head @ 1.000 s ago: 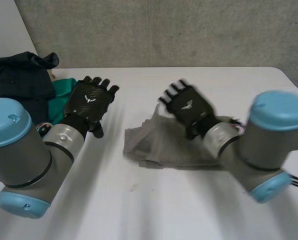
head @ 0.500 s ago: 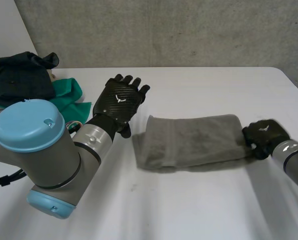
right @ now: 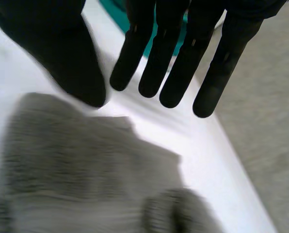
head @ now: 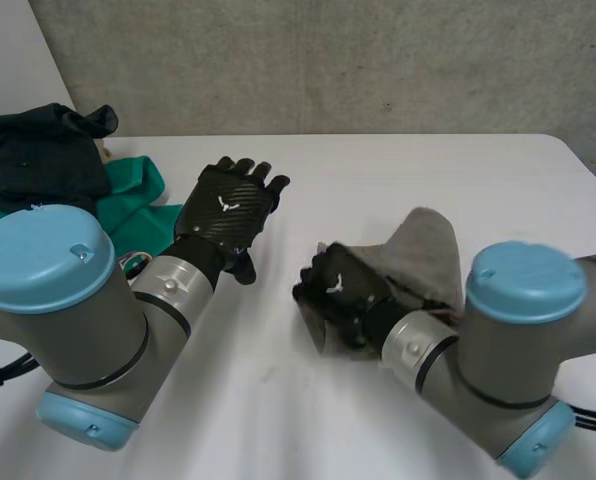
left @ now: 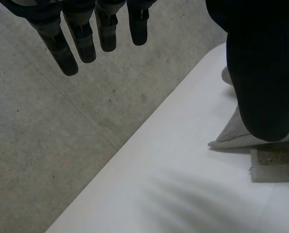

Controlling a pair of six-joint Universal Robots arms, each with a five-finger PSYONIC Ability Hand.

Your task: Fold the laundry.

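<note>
Right now the grey towel [head: 425, 248] lies on the white tabletop [head: 278, 400] toward the robot's right side, bunched rather than flat, with one part standing up in a rounded peak and the rest running under the right arm. The right hand [head: 338, 295] is over the end of the towel that faces the middle of the tabletop. In the right wrist view its fingers [right: 159, 53] are straight and spread, with the thumb well clear of them, so it grips nothing. The towel [right: 86, 170] lies beneath its palm and the fingertips reach past the cloth's edge over bare tabletop; whether the palm touches the cloth cannot be told. The left hand [head: 230, 205] is raised above bare tabletop, apart from the towel and nearer the far edge. In the left wrist view its fingers [left: 81, 39] hang straight and loose, away from the thumb, holding nothing, and an edge of the towel [left: 229, 137] shows just beside that thumb. At the far corner on the robot's left, a green cloth [head: 128, 195] lies spread beside a dark garment [head: 38, 155] heaped in a pile, both well apart from the towel. A strip of the green cloth [right: 110, 7] also shows beyond the right hand's fingertips. A grey concrete wall [head: 328, 60] rises behind the tabletop.
</note>
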